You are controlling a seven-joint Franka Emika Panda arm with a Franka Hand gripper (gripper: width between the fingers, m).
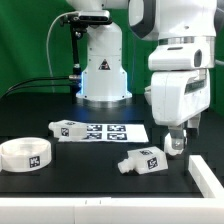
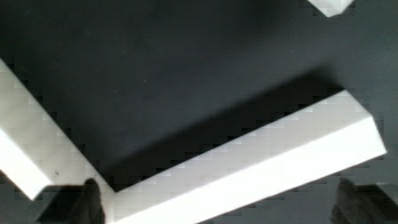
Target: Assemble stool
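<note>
In the exterior view the stool's round seat (image 1: pixel 27 152) lies flat on the table (image 1: pixel 90 180) at eight o'clock. One leg (image 1: pixel 68 129) lies at nine o'clock just beside the marker board (image 1: pixel 112 131), and a second leg (image 1: pixel 140 160) lies at five o'clock. The jaws hang at four o'clock near the second leg, and the wrist view shows them spread wide and holding nothing, above a white slab (image 2: pixel 249 160).

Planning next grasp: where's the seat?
The seat lies flat at the exterior view's far left; nearest is a leg to its right, beside the marker board.
</note>
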